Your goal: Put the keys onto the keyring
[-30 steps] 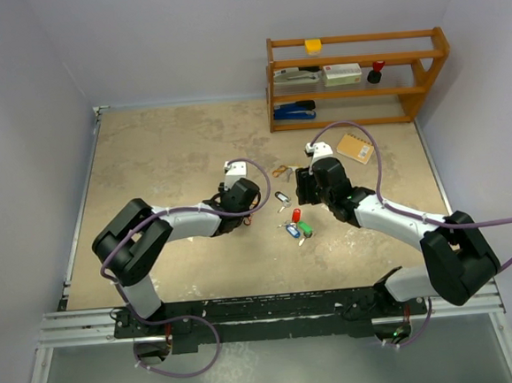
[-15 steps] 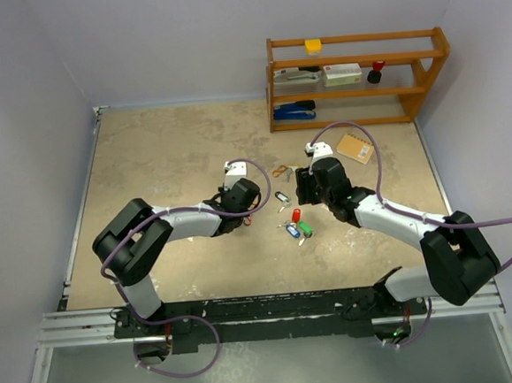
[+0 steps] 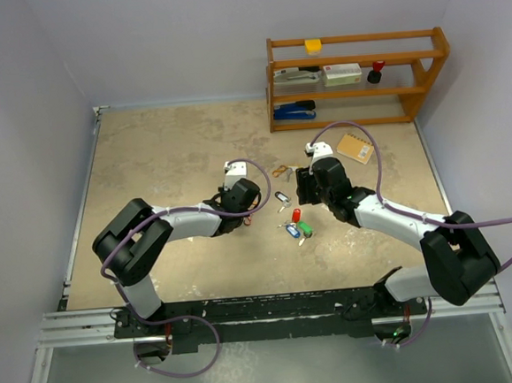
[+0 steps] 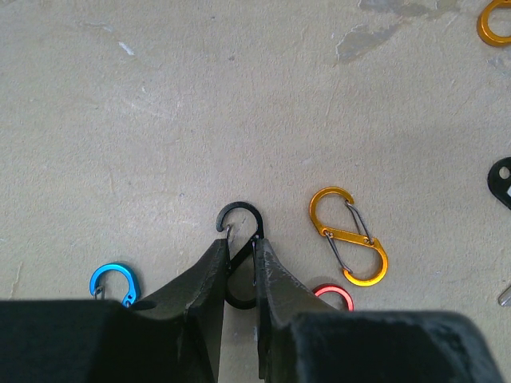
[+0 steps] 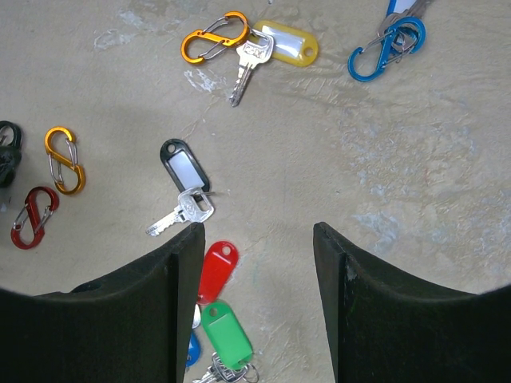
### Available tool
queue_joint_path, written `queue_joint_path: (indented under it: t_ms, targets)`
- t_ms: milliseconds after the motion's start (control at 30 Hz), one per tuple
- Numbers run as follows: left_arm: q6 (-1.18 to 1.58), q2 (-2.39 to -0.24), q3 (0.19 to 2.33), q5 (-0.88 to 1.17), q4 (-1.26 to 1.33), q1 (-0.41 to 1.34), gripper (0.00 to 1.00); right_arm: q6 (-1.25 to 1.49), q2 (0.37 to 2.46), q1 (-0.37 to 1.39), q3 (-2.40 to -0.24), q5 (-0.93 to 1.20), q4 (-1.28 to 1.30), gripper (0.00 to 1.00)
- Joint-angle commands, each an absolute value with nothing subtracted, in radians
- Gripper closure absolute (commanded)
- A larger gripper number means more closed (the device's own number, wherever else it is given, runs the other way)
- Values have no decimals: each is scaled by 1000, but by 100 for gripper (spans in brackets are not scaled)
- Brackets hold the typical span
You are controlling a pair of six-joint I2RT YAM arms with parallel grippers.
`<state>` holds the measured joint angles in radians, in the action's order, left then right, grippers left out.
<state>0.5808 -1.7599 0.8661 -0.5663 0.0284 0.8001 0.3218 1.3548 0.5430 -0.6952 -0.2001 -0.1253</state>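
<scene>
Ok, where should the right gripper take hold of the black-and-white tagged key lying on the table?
Probably by the black-and-white tag, across its narrow width, coming straight down. It lies flat with nothing crowding its long edges, and looks thicker than the thin metal key at its lower end. The right gripper is open.

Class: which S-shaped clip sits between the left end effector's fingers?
The black clip; the orange clip, red clip and blue clip lie outside the left end effector.

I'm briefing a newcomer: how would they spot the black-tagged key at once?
On the tan table, look between the two arms. The key lies just ahead of the right gripper; its tag is black-rimmed with a white window, unlike the red, green and yellow tags nearby.
</scene>
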Motion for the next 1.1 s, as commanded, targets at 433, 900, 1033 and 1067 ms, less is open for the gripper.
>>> queue_joint_path:
  t_ms: [433,900,1033,1067]
  targets:
    - [570,-1779,868,-543,-75,804,79,314,1347,548,-709,-235,-148,40]
    - [574,-1773,866,-547,-83,804,72,318,1343,548,-706,-235,-147,40]
    - [573,-1766,863,-544,-86,804,70,318,1344,548,-707,-235,-147,40]
    - [574,-1765,861,-545,-87,804,69,318,1344,548,-707,-235,-148,40]
